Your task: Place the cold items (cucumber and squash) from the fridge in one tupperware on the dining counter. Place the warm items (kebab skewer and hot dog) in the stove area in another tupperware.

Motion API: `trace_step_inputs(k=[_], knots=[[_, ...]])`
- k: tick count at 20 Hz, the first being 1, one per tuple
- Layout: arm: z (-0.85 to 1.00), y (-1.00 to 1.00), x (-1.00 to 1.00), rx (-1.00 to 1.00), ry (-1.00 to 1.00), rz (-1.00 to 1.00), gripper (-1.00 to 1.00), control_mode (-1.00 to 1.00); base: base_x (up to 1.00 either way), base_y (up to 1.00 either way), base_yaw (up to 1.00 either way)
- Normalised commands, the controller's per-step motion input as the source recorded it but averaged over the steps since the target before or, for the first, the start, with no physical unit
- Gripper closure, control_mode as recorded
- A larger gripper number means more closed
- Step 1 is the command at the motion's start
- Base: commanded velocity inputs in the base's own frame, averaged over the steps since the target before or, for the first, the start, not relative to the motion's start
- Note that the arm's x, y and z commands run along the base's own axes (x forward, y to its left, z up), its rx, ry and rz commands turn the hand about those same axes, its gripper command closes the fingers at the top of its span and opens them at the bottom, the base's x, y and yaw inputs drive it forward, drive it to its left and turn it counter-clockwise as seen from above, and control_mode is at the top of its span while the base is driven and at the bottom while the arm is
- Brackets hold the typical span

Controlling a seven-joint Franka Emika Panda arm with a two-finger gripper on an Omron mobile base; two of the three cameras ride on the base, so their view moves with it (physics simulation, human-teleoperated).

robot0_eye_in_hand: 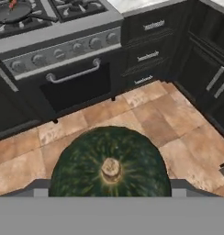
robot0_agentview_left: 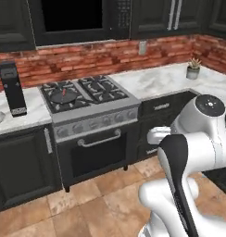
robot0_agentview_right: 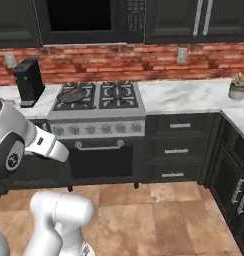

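The squash (robot0_eye_in_hand: 110, 163), dark green with a tan stem stub facing the hand camera, sat between the gripper (robot0_eye_in_hand: 110, 186) fingers, which were spread wide around its sides and held it above the tiled floor (robot0_eye_in_hand: 155, 119). No legible writing appeared on any surface; the drawer fronts (robot0_eye_in_hand: 148, 56) carried marks too small to read. The floor was tan and brown stone tile. Ahead stood a steel range (robot0_agentview_left: 89, 118) with a dark oven door and a bar handle (robot0_agentview_left: 99, 138), flanked by dark cabinets (robot0_agentview_right: 180, 147) under a white marbled counter (robot0_agentview_left: 166, 79). A red brick backsplash (robot0_agentview_right: 119, 62) ran behind. On the left front burner rested a dark pan (robot0_agentview_left: 64, 95) containing a small reddish item, too small to identify. A black appliance (robot0_agentview_left: 13, 88) stood left of the range, and a small potted plant (robot0_agentview_left: 193, 69) stood well apart to the right.
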Motion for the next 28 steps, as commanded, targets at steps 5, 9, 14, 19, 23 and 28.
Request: trace_step_inputs(k=[5, 9, 14, 19, 23, 28], knots=[[0.00, 0.00, 0.00, 0.00, 0.00, 0.00, 1.00, 1.00, -0.29, 0.51, 0.94], [0.00, 0.00, 0.00, 0.00, 0.00, 0.00, 1.00, 1.00, -0.26, 0.43, 0.90], [0.00, 0.00, 0.00, 0.00, 0.00, 0.00, 1.00, 1.00, -0.64, 0.21, 0.79], [0.00, 0.00, 0.00, 0.00, 0.00, 0.00, 1.00, 1.00, -0.72, 0.19, 0.75], [0.00, 0.00, 0.00, 0.00, 0.00, 0.00, 1.00, 1.00, -0.59, 0.35, 0.71], [0.00, 0.00, 0.00, 0.00, 0.00, 0.00, 1.00, 1.00, -0.33, 0.44, 0.63]])
